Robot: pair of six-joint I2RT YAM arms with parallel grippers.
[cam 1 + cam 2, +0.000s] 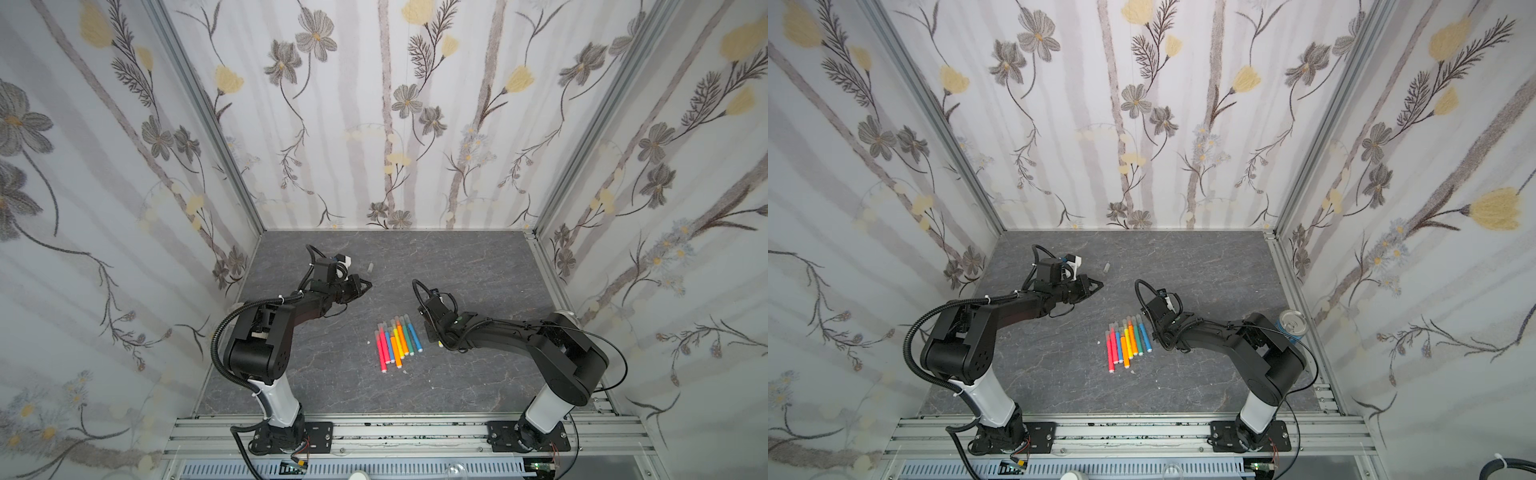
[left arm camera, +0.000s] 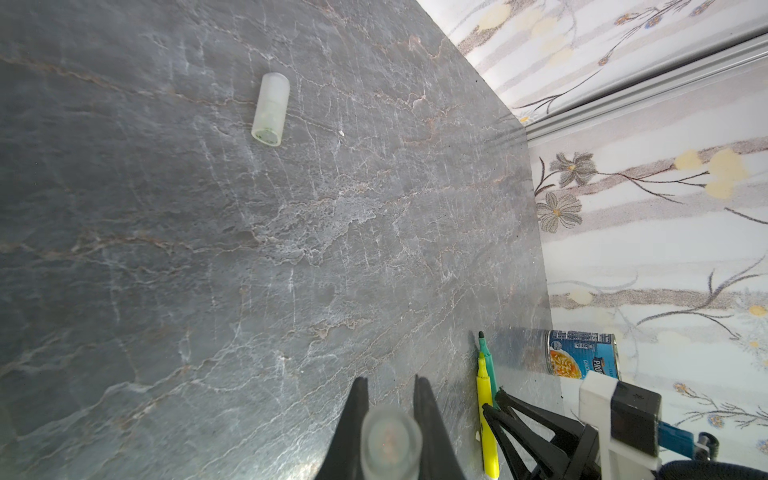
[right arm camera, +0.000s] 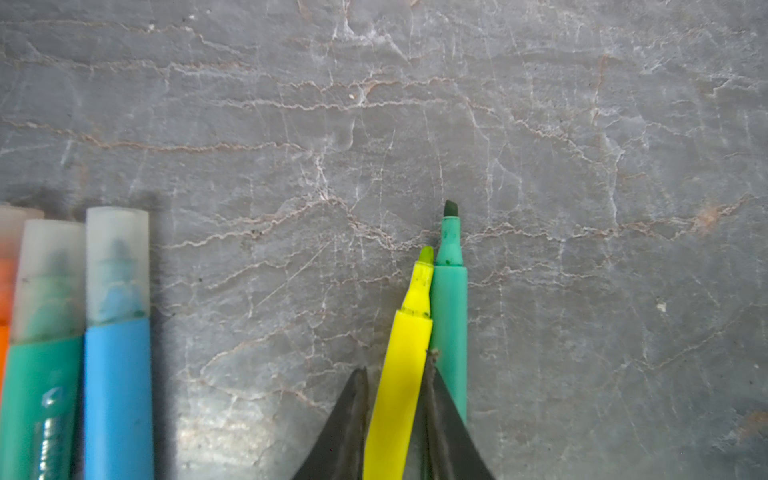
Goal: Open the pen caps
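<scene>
Between the fingers of the left tool (image 2: pixel 390 380), over the far left of the tabletop (image 2: pixel 166 249), I see a pen cap (image 2: pixel 390 446) pinched with one end facing the wrist camera and the jaws pressed onto it. A second, loose cap (image 2: pixel 271 109) lies on its side just ahead, well apart from the pens. The right tool (image 3: pixel 397 361) straddles a bare-tipped yellow pen (image 3: pixel 409 332); from this close angle I cannot tell whether it clamps the barrel or merely brackets it. A bare-tipped green pen (image 3: pixel 451 311) lies touching the yellow one, outside one finger. The row of capped pens (image 1: pixel 397 343) sits just beside that tool, near mid-tabletop.

Hazards, as I judge them: the held cap is a smooth round tube, so if dropped from height it may roll toward the wall, as might the loose cap if nudged. A wider spread of the right tool would shove the green pen, and a sideways sweep would scatter the row. Exposed felt tips could streak the surface.

Materials: caps of frosted translucent plastic, stubby, slightly tapered, one end closed. Barrels of bright matte plastic with chisel tips. Tabletop of grey, veined stone pattern with a faint sheen.
</scene>
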